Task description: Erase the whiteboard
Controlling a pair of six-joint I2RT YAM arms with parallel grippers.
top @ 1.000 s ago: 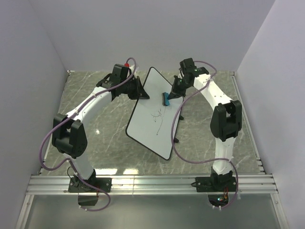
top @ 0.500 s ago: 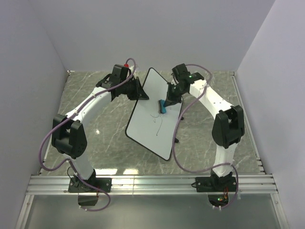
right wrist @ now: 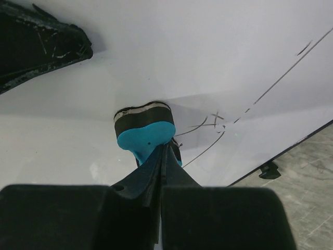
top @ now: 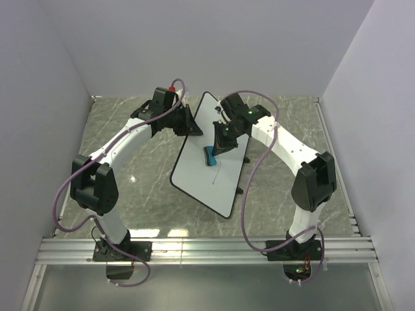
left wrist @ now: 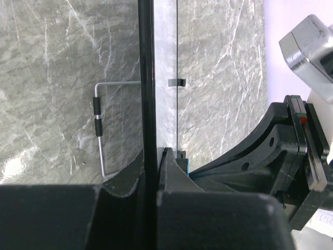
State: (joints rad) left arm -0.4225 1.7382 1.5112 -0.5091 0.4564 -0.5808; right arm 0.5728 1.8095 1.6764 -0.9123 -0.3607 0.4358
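Note:
The whiteboard (top: 200,178) stands tilted in the middle of the table, white with a thin black rim. My left gripper (top: 192,128) is shut on its upper left edge; in the left wrist view the rim (left wrist: 147,78) runs between the fingers of that gripper (left wrist: 154,156). My right gripper (top: 218,146) is shut on the blue eraser (top: 211,157), whose dark felt face presses on the board. In the right wrist view the eraser (right wrist: 144,130) sits just ahead of the gripper (right wrist: 162,151), with thin black scribbles (right wrist: 218,122) to its right on the whiteboard (right wrist: 182,52).
The table is grey marble-patterned (top: 130,175), walled on three sides. A bent wire stand (left wrist: 99,130) shows behind the board. Small black feet (right wrist: 269,169) stick out at the board's lower edge. A metal rail (top: 207,249) runs along the near edge by the arm bases.
My right gripper has dragged the eraser left and down across the board, and most of the scribble in its path is gone. The left arm and the board have stayed put.

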